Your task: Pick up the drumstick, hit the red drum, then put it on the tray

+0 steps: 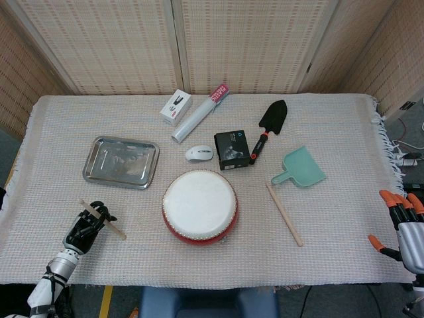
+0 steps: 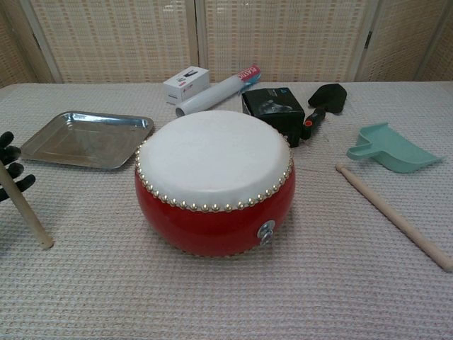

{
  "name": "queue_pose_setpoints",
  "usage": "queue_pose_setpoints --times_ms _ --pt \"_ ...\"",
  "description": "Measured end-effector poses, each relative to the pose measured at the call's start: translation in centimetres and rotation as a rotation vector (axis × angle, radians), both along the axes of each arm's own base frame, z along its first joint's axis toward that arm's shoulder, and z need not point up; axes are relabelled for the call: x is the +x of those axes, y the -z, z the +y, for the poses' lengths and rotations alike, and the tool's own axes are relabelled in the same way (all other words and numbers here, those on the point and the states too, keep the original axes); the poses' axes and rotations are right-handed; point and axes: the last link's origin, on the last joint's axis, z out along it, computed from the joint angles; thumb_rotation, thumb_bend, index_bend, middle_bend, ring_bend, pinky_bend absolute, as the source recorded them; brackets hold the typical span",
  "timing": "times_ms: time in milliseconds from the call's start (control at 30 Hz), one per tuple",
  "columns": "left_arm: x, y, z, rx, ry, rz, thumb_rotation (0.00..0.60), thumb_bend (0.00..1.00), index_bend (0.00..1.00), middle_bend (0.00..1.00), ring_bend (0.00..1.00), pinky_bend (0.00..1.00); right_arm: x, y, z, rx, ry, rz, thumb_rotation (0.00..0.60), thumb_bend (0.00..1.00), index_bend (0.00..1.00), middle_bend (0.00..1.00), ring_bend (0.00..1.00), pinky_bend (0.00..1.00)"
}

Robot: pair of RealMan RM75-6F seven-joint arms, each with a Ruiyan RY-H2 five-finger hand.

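The red drum (image 1: 199, 206) with its white skin stands at the near middle of the table, also filling the chest view as the drum (image 2: 212, 180). My left hand (image 1: 85, 228) grips a wooden drumstick (image 1: 116, 232) to the left of the drum, below the metal tray (image 1: 121, 161). In the chest view the left hand (image 2: 13, 168) shows at the left edge, and the drumstick (image 2: 28, 216) slants down with its tip near the cloth. A second drumstick (image 1: 285, 214) lies right of the drum. My right hand (image 1: 404, 225) hangs at the table's right edge, fingers spread, holding nothing.
Behind the drum lie a white mouse (image 1: 199, 154), a black box (image 1: 232, 150), a black trowel (image 1: 271, 122), a white roll (image 1: 199, 114) and a small white box (image 1: 176, 106). A teal dustpan (image 1: 301, 167) sits at the right.
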Motion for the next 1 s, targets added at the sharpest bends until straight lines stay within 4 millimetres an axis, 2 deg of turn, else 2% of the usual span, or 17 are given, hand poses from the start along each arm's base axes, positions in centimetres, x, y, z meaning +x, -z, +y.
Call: queue_pose_setpoints --times_ms 267,533,733,867,933,1000 --pt "0.0 0.4 -0.8 0.001 0.047 0.087 0.600 0.40 0.50 0.63 0.59 0.46 0.0 0.0 0.0 -0.001 -0.001 0.000 0.600 0.20 0.03 0.09 0.00 0.02" --pt "0.5 1.2 -1.2 -0.002 0.056 0.153 0.600 0.32 0.50 0.62 0.59 0.44 0.1 0.0 0.0 -0.003 0.000 0.003 0.600 0.20 0.03 0.10 0.00 0.02" --pt "0.9 1.4 -1.0 0.002 0.053 0.133 0.595 0.26 0.48 0.61 0.59 0.44 0.0 -0.1 0.0 -0.004 0.004 0.003 0.600 0.20 0.03 0.09 0.00 0.02" --pt "1.1 1.3 -0.8 0.005 0.046 0.105 0.527 0.24 0.46 0.59 0.57 0.43 0.1 -0.1 0.0 -0.003 0.004 0.003 0.600 0.20 0.03 0.09 0.00 0.02" --pt "1.1 1.2 -0.7 0.004 0.046 0.099 0.456 0.23 0.45 0.58 0.57 0.43 0.0 -0.1 -0.1 -0.002 0.005 0.002 0.600 0.20 0.03 0.09 0.00 0.02" --pt "1.2 1.3 -0.7 0.003 0.049 0.103 0.416 0.23 0.44 0.57 0.56 0.43 0.0 0.0 -0.1 0.000 0.006 0.002 0.600 0.20 0.03 0.09 0.00 0.02"
